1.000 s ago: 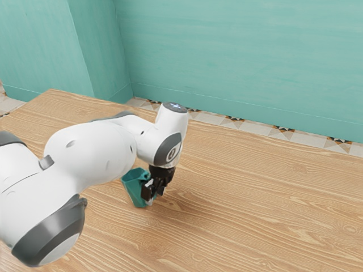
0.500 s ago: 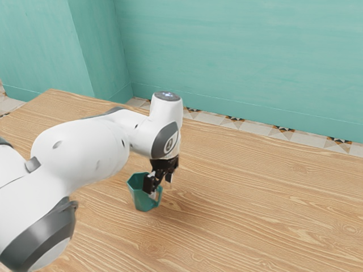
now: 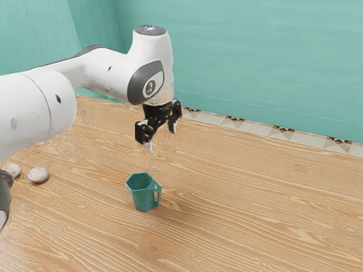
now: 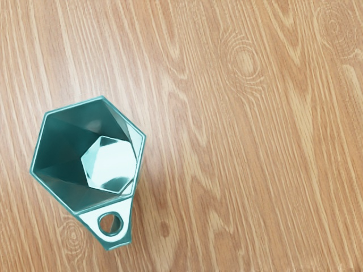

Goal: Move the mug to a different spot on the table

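The claw (image 3: 160, 136) hangs in the air above the tabletop (image 3: 255, 192), its two black fingers spread wide with nothing between them. Below the claw, and clear of both fingers, the mug (image 3: 143, 191) stands upright on the wood, teal and faceted, its handle toward the exterior view's right. From the hand's camera the mug (image 4: 88, 164) is seen from above, mouth open, with bare wood all around it. Beyond the claw the wood ends at a strip of patterned tiles (image 3: 283, 131) under the teal wall (image 3: 255, 56). A pale pebble (image 3: 38, 174) and a second pebble (image 3: 11, 170) lie well apart from the claw, toward the exterior view's left.
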